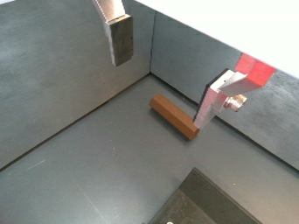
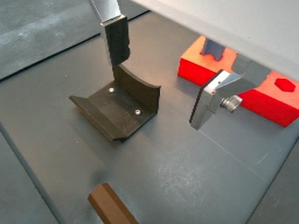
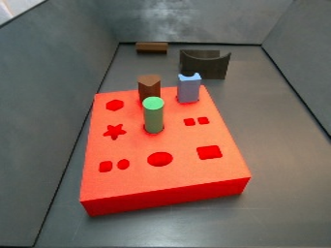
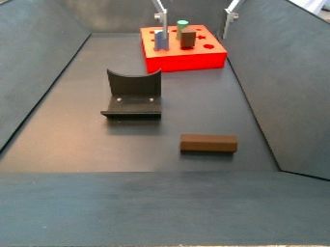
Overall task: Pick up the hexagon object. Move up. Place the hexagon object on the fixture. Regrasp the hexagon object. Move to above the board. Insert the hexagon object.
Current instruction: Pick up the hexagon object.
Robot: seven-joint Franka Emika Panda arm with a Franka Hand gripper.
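2 fingers (image 2: 114,45) spread, empty, above floor, 1 hexagon object (image 4: 207,145) lying flat, 1 fixture (image 4: 131,95), 1 board (image 3: 162,155)

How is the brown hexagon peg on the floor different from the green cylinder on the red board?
The hexagon object lies flat on the grey floor, while the green cylinder stands upright in the board. The hexagon object is dark brown with flat faces; the green cylinder is round. Both are free: the gripper is open and holds neither.
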